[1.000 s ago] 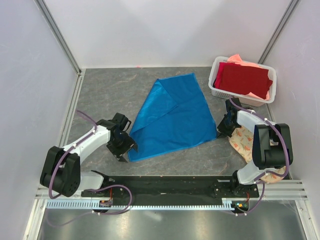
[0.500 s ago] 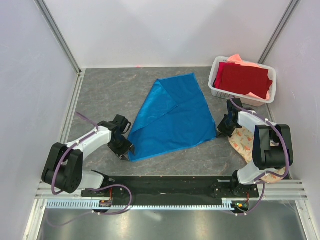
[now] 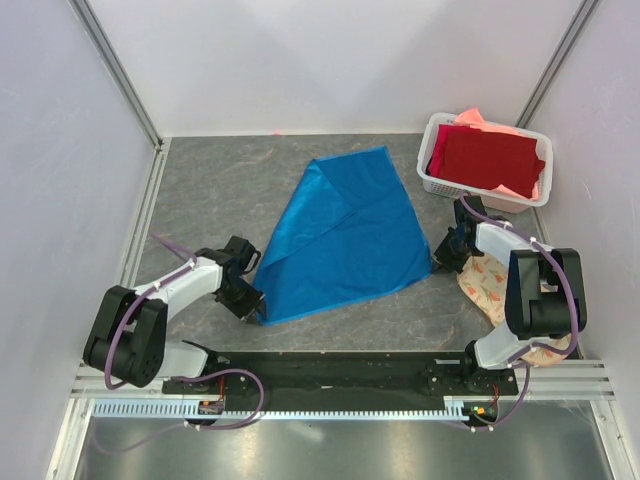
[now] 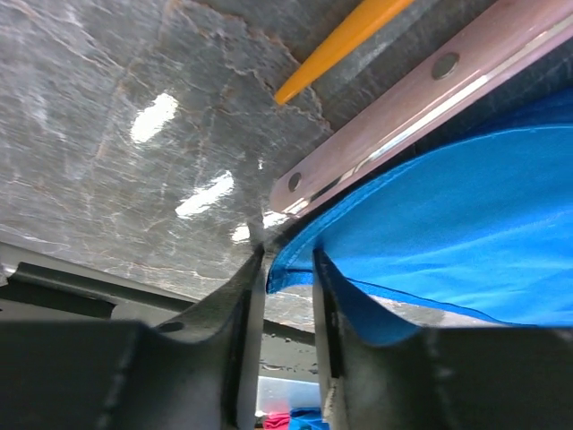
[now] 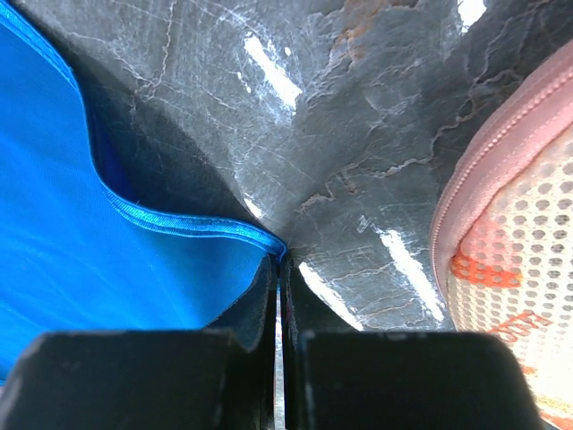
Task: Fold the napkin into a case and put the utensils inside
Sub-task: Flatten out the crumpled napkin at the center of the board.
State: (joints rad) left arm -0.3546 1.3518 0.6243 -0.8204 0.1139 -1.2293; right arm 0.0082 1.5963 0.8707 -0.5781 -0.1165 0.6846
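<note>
Mid-table, the bright blue thin cloth napkin (image 3: 345,235) lay flat as a rough triangle, one layer folded over itself, narrow end toward the back wall, wide edge toward the arms. No case was formed yet.

Right gripper (image 5: 277,260) had its fingers pressed together, pinching the napkin's near-right corner hem, just beside the round floral-patterned mat (image 3: 490,290). Left gripper (image 4: 288,260) sat at the near-left corner with its fingers partly apart, straddling the hem, not visibly clamped.

A thin orange stick (image 4: 345,45) showed on the grey stone-look table (image 3: 210,190) in the left wrist view only, probably one of the utensils, hard to confirm. White plastic basket (image 3: 432,180) holding dark red cloth (image 3: 485,158) sat back right.

Judged early: one fold done, further folds and loading the utensils left.
</note>
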